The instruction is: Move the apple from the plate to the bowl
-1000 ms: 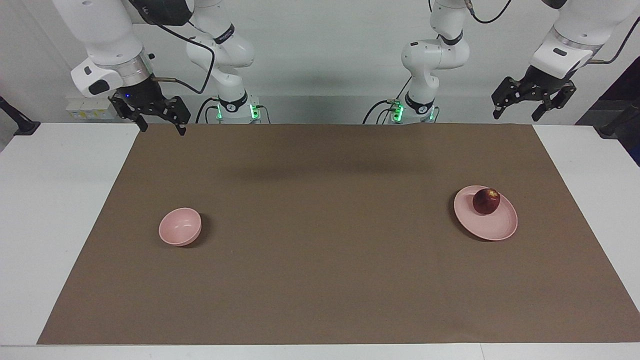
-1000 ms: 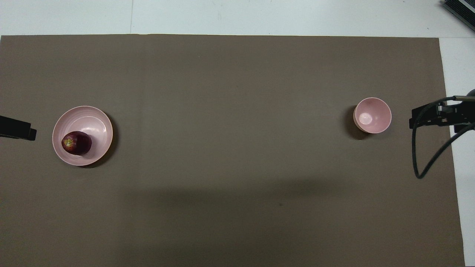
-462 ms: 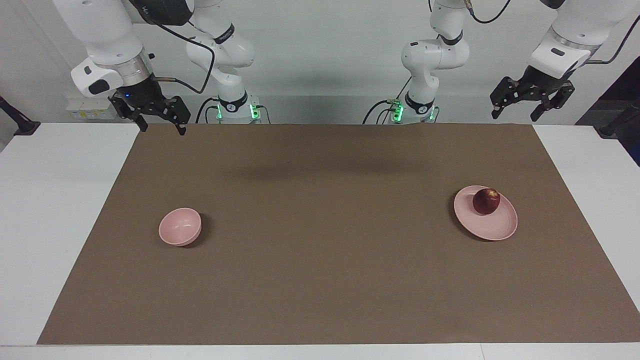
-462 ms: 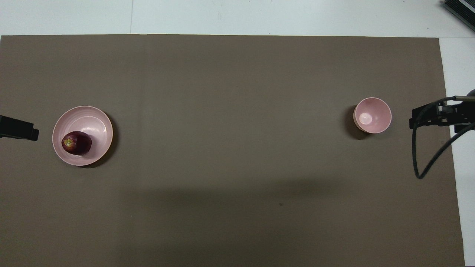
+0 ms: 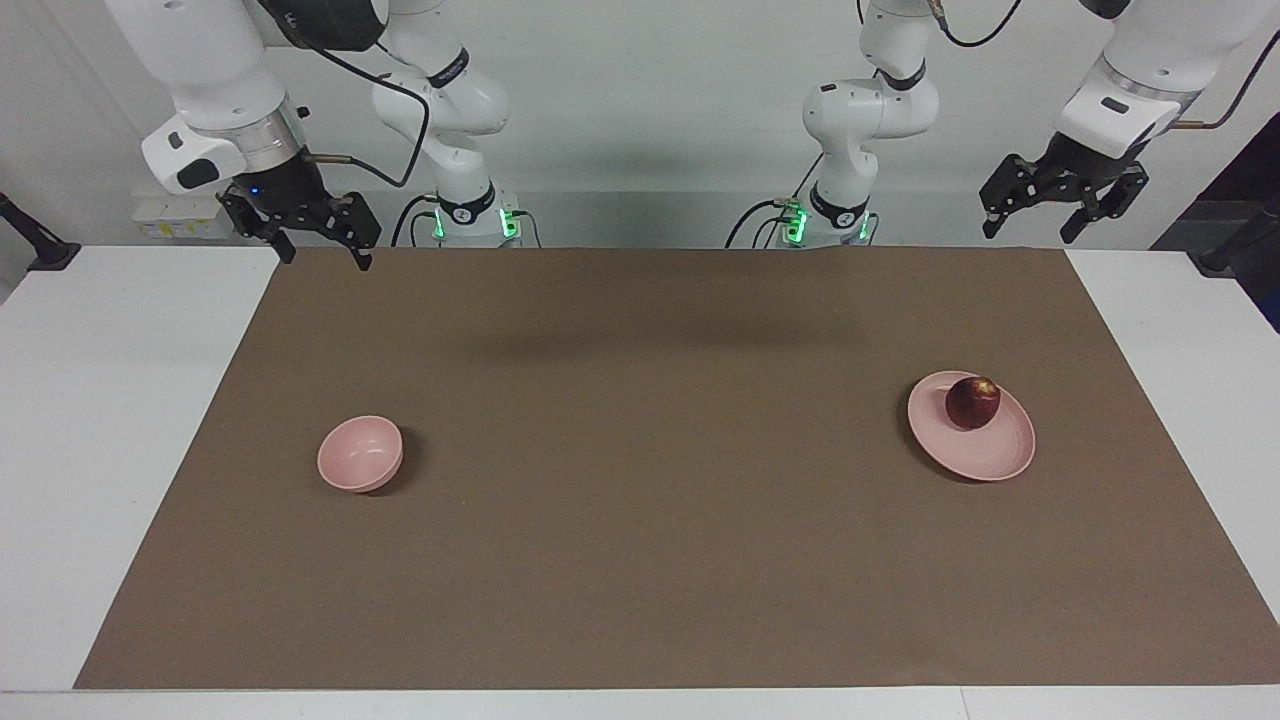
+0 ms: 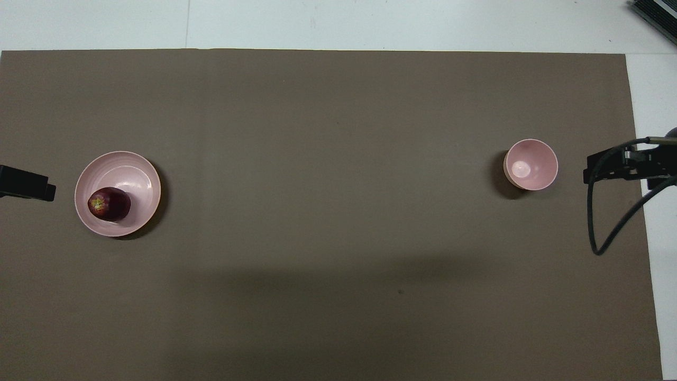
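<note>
The dark red apple (image 5: 973, 402) (image 6: 109, 203) lies on the wide pale pink plate (image 5: 985, 455) (image 6: 129, 169), on the side of it nearer the robots, toward the left arm's end of the table. The small deep pink bowl (image 5: 360, 455) (image 6: 531, 165) stands empty toward the right arm's end. My left gripper (image 5: 1029, 233) hangs open, high in the air over the mat at the plate's end, holding nothing. My right gripper (image 5: 325, 257) hangs open and empty over the mat at the bowl's end.
A brown mat (image 5: 640, 520) covers most of the white table (image 5: 100, 420). A black cable (image 6: 608, 222) loops down from the right wrist beside the bowl. A dark device (image 6: 655, 13) sits at the table's corner farthest from the robots, at the right arm's end.
My left gripper has barely moved. The right arm, apple, plate and bowl have not moved.
</note>
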You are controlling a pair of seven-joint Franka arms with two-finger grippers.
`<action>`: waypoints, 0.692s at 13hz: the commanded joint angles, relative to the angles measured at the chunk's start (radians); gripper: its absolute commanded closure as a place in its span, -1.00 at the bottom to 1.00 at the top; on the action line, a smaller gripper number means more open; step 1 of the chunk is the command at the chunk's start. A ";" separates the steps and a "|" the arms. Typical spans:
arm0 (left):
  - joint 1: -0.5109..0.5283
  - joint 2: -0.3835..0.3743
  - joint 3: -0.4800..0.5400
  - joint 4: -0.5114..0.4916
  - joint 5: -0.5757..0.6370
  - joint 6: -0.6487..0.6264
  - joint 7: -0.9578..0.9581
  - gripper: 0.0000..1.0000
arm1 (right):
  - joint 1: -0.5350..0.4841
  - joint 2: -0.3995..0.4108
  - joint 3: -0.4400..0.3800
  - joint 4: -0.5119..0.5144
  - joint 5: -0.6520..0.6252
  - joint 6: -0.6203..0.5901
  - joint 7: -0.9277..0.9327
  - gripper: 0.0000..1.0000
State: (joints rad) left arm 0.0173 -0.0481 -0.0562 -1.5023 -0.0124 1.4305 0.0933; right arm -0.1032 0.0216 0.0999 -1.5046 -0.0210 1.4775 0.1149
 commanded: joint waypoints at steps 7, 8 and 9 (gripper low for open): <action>0.006 -0.050 0.012 -0.081 0.011 0.054 -0.001 -1.00 | -0.010 -0.020 0.004 -0.020 0.007 0.003 0.009 -1.00; 0.004 -0.049 0.012 -0.078 0.011 0.057 -0.004 -1.00 | -0.010 -0.020 0.003 -0.022 0.007 0.003 0.009 -1.00; 0.000 -0.049 0.012 -0.078 0.011 0.057 -0.006 -1.00 | -0.010 -0.020 0.004 -0.020 0.007 0.003 0.008 -1.00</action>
State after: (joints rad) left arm 0.0178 -0.0708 -0.0435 -1.5485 -0.0124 1.4631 0.0933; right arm -0.1040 0.0216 0.0996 -1.5046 -0.0210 1.4775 0.1149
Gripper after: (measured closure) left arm 0.000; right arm 0.000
